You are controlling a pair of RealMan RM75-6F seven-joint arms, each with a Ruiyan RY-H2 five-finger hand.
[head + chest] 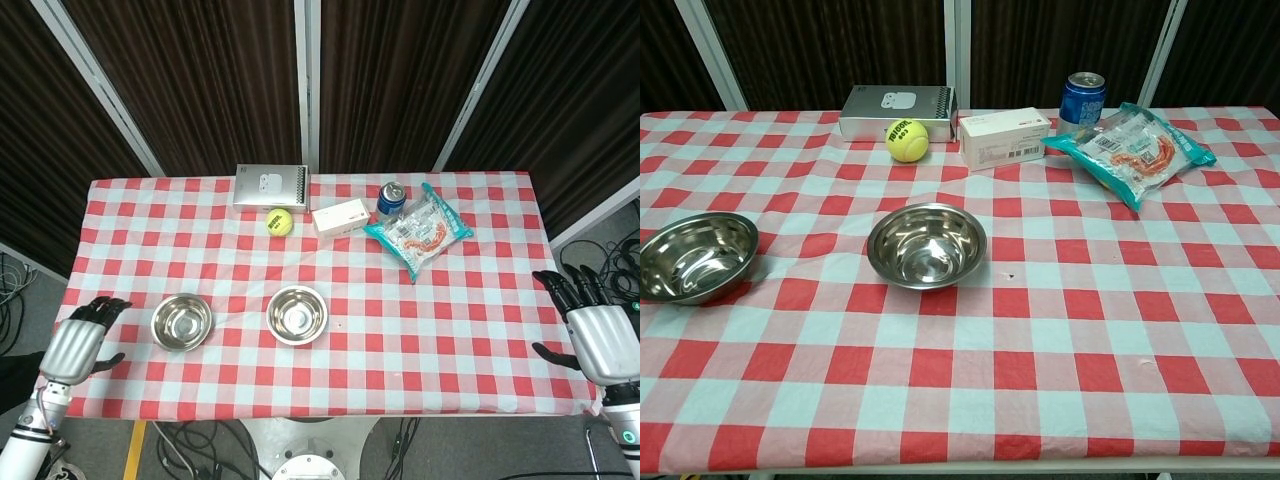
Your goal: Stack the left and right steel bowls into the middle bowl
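Two steel bowls stand on the checked table. The left bowl (181, 322) (693, 257) sits near the left front. The middle bowl (297, 314) (927, 244) looks a little deeper; whether another bowl is nested in it I cannot tell. My left hand (76, 345) hangs just inside the table's left edge, fingers spread and empty. Past the right edge, my right hand (596, 325) is also spread and holds nothing. Neither hand shows in the chest view.
At the back stand a grey box (270, 186) (897, 109), a yellow tennis ball (279, 221) (907, 139), a white carton (340, 216) (1005, 136), a blue can (391, 197) (1082, 98) and a snack bag (419, 229) (1131, 144).
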